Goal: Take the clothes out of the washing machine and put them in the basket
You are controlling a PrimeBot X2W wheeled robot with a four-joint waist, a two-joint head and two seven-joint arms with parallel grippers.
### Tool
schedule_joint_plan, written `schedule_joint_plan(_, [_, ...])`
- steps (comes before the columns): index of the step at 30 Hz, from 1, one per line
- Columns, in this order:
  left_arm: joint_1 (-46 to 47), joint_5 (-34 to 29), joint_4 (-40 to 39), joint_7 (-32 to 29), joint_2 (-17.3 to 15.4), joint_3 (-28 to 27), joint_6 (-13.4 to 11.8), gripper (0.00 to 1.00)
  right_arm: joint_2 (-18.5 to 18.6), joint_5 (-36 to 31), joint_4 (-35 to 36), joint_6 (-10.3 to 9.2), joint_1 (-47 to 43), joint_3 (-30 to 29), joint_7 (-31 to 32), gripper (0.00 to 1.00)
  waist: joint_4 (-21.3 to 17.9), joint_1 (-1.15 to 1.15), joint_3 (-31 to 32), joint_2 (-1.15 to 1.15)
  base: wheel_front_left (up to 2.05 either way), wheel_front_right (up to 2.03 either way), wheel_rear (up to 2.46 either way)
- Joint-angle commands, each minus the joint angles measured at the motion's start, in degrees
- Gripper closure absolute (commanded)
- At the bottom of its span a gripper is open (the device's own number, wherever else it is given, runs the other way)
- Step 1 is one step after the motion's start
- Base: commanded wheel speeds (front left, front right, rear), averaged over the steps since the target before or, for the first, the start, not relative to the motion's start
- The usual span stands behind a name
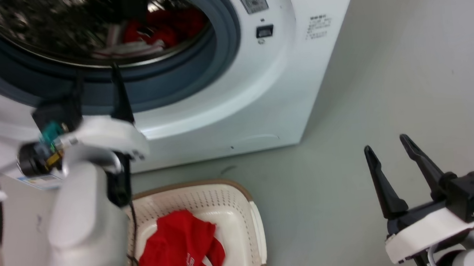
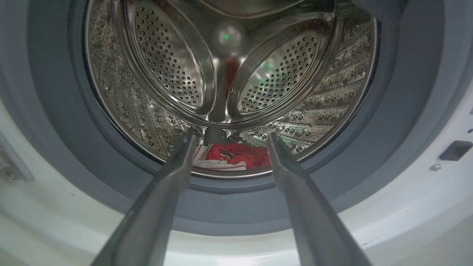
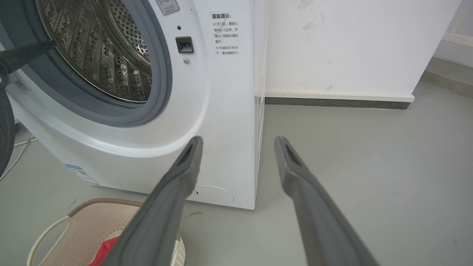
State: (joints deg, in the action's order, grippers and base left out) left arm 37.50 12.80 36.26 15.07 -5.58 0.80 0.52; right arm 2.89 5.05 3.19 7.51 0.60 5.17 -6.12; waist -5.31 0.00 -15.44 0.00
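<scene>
Left jaws spread, porthole rim (image 2: 236, 210) ahead

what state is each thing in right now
washing machine: open
garment in machine: red, lying low inside, not yet taken out
basket: upright, holding one garment
garment in basket: red, crumpled
left end effector: open, empty, pointed into the machine
right end effector: open, empty, off to the side
</scene>
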Motion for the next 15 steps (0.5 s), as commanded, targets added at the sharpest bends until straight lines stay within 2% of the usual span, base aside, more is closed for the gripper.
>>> schedule_joint_plan(1, [3.3, -0.6, 2.2, 0.2, -1.0, -0.1, 0.5, 0.0, 0.0, 0.5, -0.2, -0.04, 1.2, 0.5, -0.6, 0.0, -2.1, 0.0, -3.6, 0.0, 0.0, 0.0, 0.0])
schedule_joint_plan(5, [11.4, -1.0, 9.5, -0.6, -3.0, 0.3, 1.0, 0.0, 0.0, 1.2, -1.1, -0.04, 3.1, 1.3, -1.9, 0.0, -4.0, 0.0, -7.6, 0.0, 0.0, 0.0, 0.0])
schedule_joint_plan(15, [29.4, -1.5, 23.6, -7.5, -9.3, 0.9, 1.7, 0.0, 0.0, 4.0, -4.8, -0.04, 7.9, 4.7, -5.4, 0.0, -9.9, 0.0, -18.0, 0.0, 0.0, 0.0, 0.0])
